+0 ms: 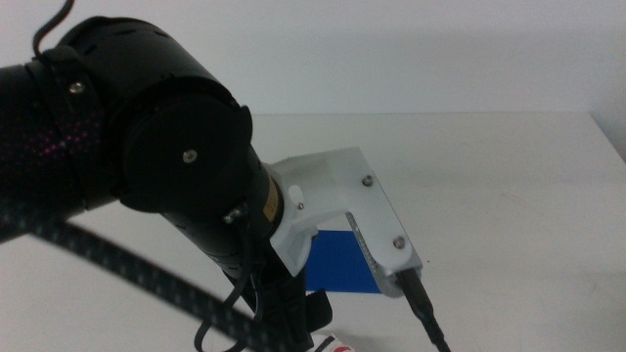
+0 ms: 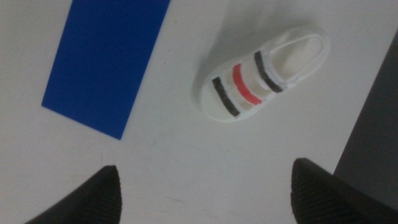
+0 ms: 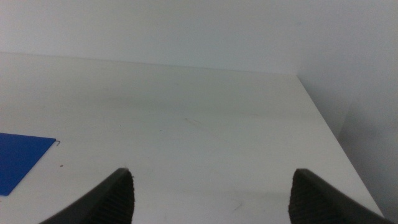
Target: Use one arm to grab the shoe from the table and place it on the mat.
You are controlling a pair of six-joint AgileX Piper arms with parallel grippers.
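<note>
The left arm (image 1: 147, 147) fills the near left of the middle view, its white camera bracket (image 1: 342, 205) over the blue mat (image 1: 342, 262). In the left wrist view the left gripper (image 2: 205, 193) is open and empty, hovering above the table. The white shoe (image 2: 264, 74) with black and red straps lies ahead of it, beside the mat (image 2: 106, 59) and apart from it. Only a sliver of the shoe (image 1: 337, 344) shows at the middle view's bottom edge. The right gripper (image 3: 211, 193) is open and empty above bare table, with a corner of the mat (image 3: 18, 160) to one side.
The white table (image 1: 509, 196) stretches right and back to a pale wall. In the left wrist view the table's edge runs close beside the shoe, with dark floor (image 2: 373, 124) beyond it. The right arm is out of the middle view.
</note>
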